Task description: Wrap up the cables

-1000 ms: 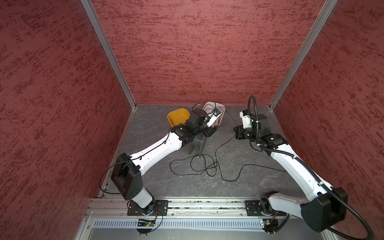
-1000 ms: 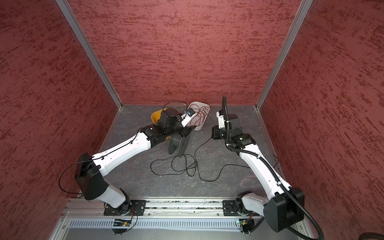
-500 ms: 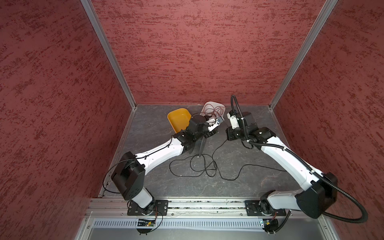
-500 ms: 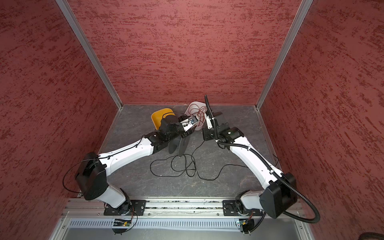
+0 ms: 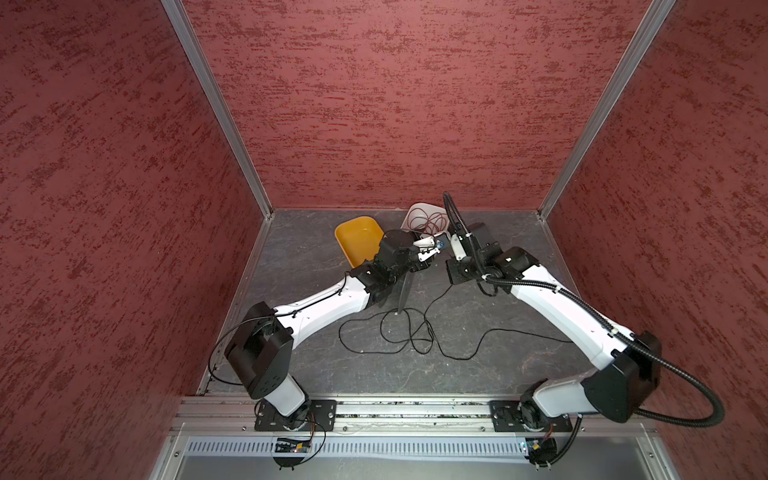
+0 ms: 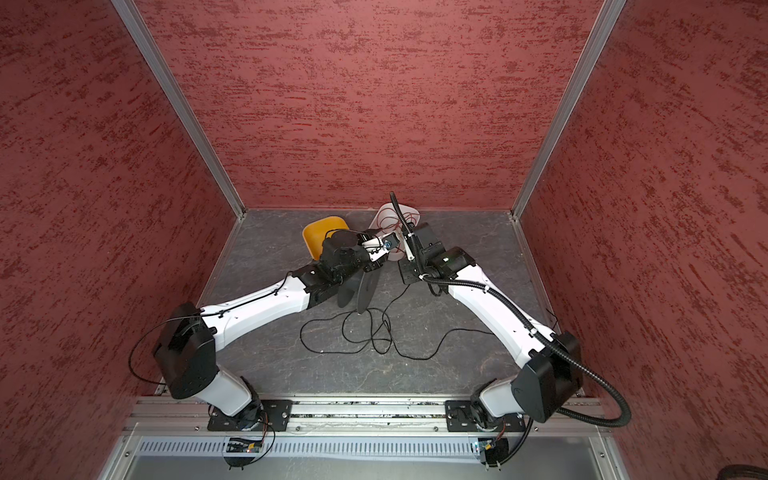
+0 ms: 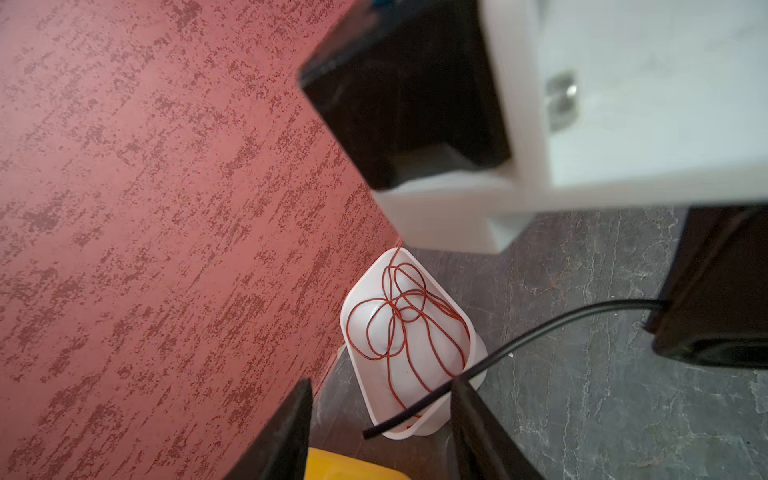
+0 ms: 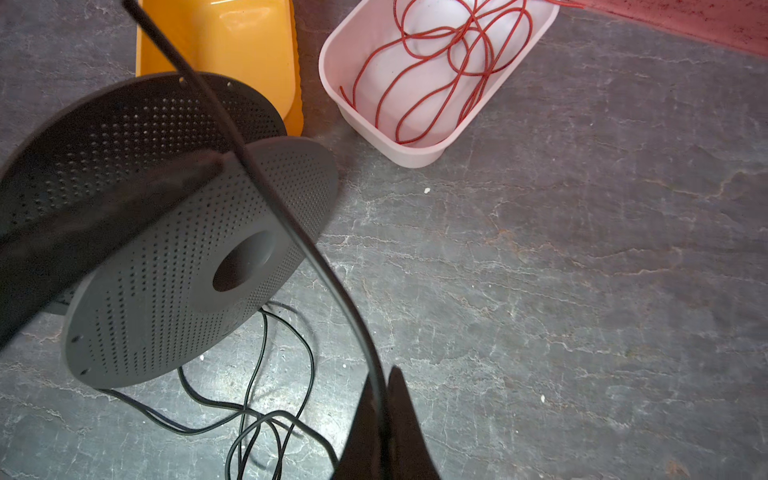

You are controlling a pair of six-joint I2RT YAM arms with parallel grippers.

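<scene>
Where it lies slack, the thin black cable forms tangled loops.

Two trays, two cables, one spool

White links, black joints; a ribbed black hose lines the right arm.

The back left and back right corners of the worktop lie bare, and so does the strip along its front edge between the arm bases. At the back edge the yellow tray and the white tray stand just beside each other, with the upright spool close in front. Loops of the black cable sprawl over the middle. One strand rises to the right gripper and crosses the narrow gap between both arms; it bends in a loose curve.
</scene>
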